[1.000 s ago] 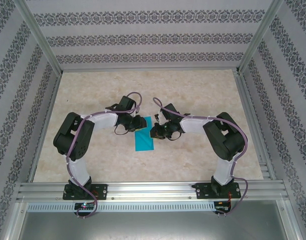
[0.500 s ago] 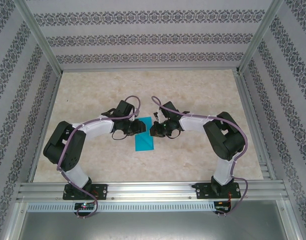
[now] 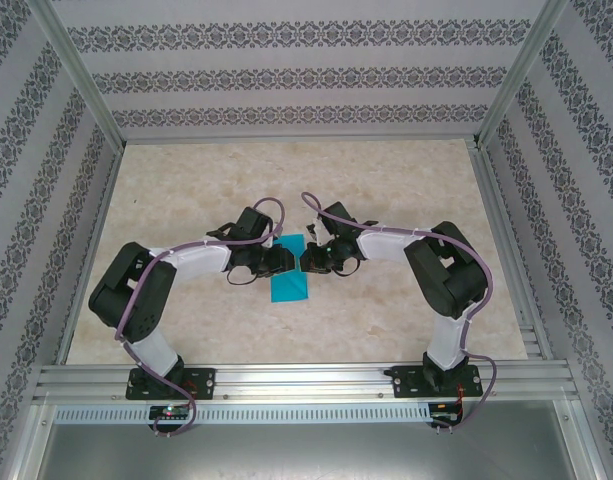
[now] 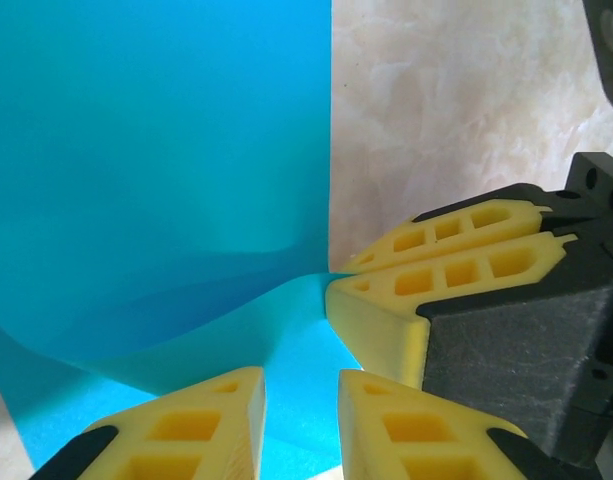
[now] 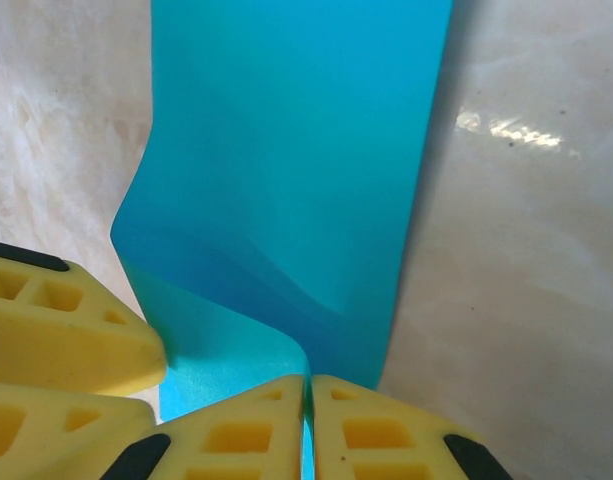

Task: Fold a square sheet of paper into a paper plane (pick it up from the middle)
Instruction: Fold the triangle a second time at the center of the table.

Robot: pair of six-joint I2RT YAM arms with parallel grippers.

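The square sheet of paper [image 3: 289, 285] is bright cyan and lies mid-table as an oblong strip, longer than wide. Its middle curls up off the table [image 4: 156, 150] [image 5: 296, 150]. My right gripper [image 3: 303, 260] [image 5: 308, 420] is shut on a raised edge of the sheet, a thin blue line showing between its pads. My left gripper [image 3: 284, 262] [image 4: 301, 425] sits close on the left, tip to tip with the right one. Its jaws stand a little apart over the blue paper, pinching nothing. The right gripper's yellow fingers [image 4: 446, 270] reach into the left wrist view.
The marbled beige table [image 3: 386, 180] stretches behind and beside the paper. Aluminium posts and patterned walls close it in on three sides. A metal rail [image 3: 306, 380] carrying both arm bases runs along the near edge.
My left arm has moved its gripper a little toward the near edge, over the paper beside the right gripper, its jaws narrowing. The right gripper has stayed almost still, pinching the paper.
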